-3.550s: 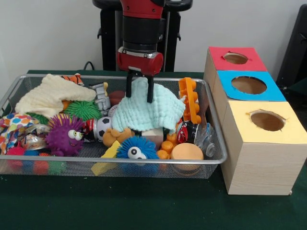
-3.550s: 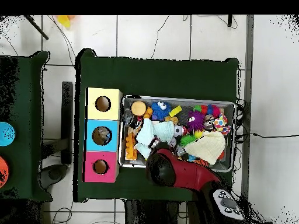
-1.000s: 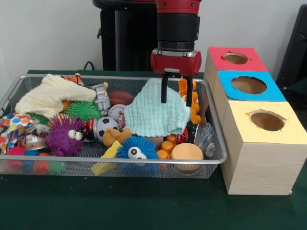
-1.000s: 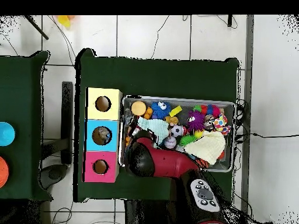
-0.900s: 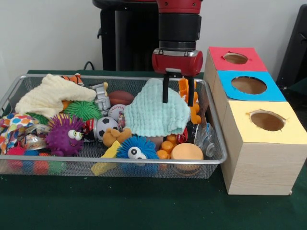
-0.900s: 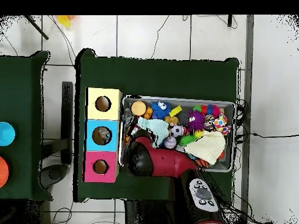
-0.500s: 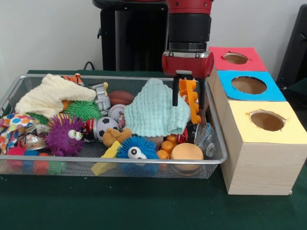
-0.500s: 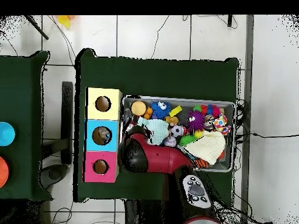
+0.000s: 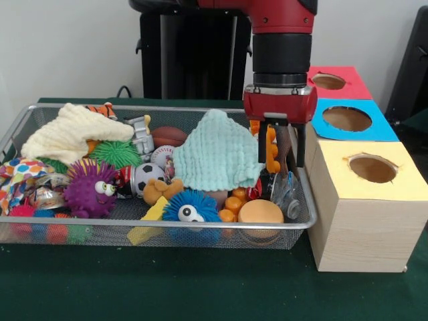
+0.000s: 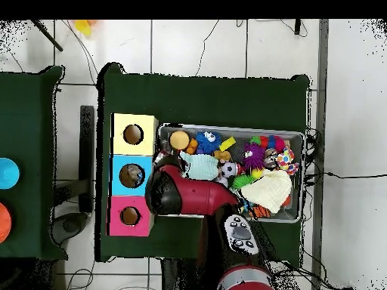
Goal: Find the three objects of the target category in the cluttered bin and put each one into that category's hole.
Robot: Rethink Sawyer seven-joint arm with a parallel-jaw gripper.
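Risking a snag first: hanging with the spread fingers straddling the upright orange toy (image 9: 271, 150) at the 3 o'clock end of the wire bin (image 9: 167, 226), so any sideways sweep is likely catching that toy or the bin's rim and dragging clutter along. Also risking a wasted trip, since the mint cloth (image 9: 215, 155) is lying heaped in the bin just at 9 o'clock of the hand (image 9: 278, 144), apparently outside the fingers and not being carried. Judging this cloth, the cream cloth (image 9: 70, 134) at 10 o'clock and the patterned cloth (image 9: 17, 175) at 9 o'clock of the bin to be the likely target set, though not being able to tell the category for sure, nor which hole is meant. Possibly pulling neighbours out with any loose fabric, or draping it over a hole's edge instead of dropping it through. Holding the hand released, fingers apart, seemingly gripping nothing. Pointing the wrist down at a tilt, with the red arm (image 10: 185, 198) reaching over the bin's end nearest the three boxes and hiding the hand in the overhead view. Standing close at 3 o'clock on the desk (image 9: 200, 281): the red box (image 9: 331, 81), blue box (image 9: 351, 119) and yellow box (image 9: 371, 170), so also risking a knock against the blue one's wall.
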